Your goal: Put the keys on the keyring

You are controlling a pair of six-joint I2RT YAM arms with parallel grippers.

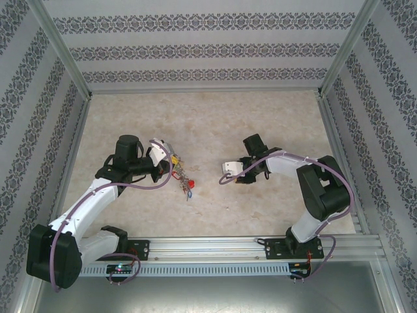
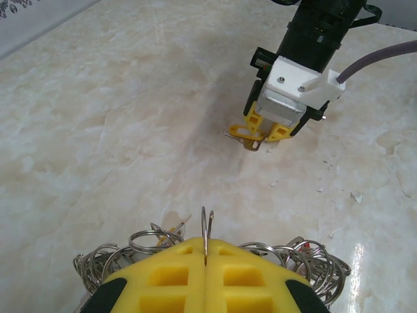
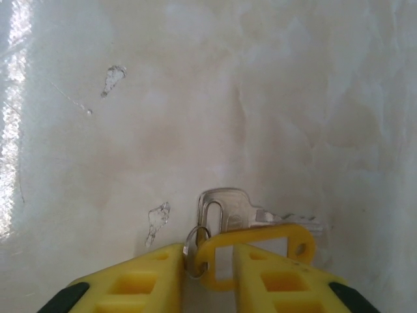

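On the marbled table [image 1: 208,117], left gripper [image 2: 205,246] clamps the grey metal keyring [image 2: 206,222] shut; right gripper's [image 3: 208,253] jaws straddle, narrowly parted, a yellow-tagged silvery key [image 3: 231,207].

Light: bright, even, diffuse, from overhead. Shadows: faint, soft, close under the arms on the marble table [image 1: 215,117]. Glare: white sheen at left edge of right wrist view, lower right of left wrist view. Focus: near yellow fingers [image 3: 130,280] slightly soft; top view coarse
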